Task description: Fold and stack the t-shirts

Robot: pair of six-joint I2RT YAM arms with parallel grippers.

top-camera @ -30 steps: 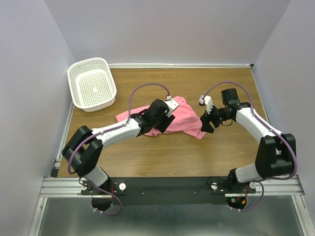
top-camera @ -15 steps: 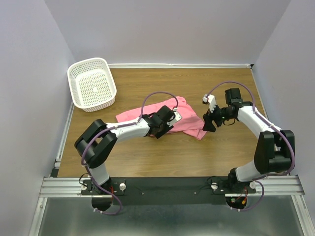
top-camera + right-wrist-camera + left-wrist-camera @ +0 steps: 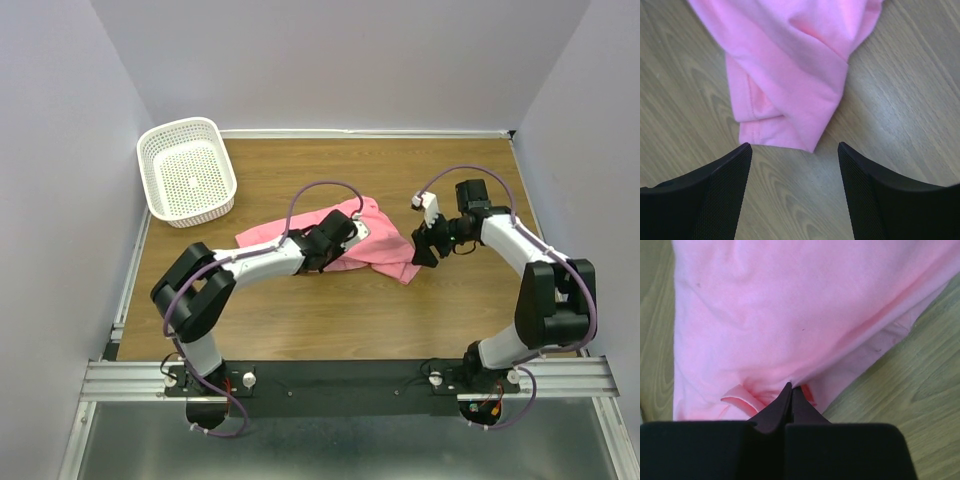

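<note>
**Left hand (image 3: 790, 392) pinches the pink t-shirt (image 3: 385, 245)**

The pink t-shirt lies crumpled in the middle of the brown desk (image 3: 300, 170). The left hand is closed tight on a fold of the cloth near an edge. The right hand (image 3: 795, 150) is open wide, just beside the shirt's right end. A white basket (image 3: 178, 125) sits well apart, in the far left corner.

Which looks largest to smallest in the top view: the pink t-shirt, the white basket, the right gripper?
1. Pink t-shirt and white basket: about alike; the crumpled shirt is partly under the left arm, so unranked.
2. Right gripper: clearly smallest.
</note>
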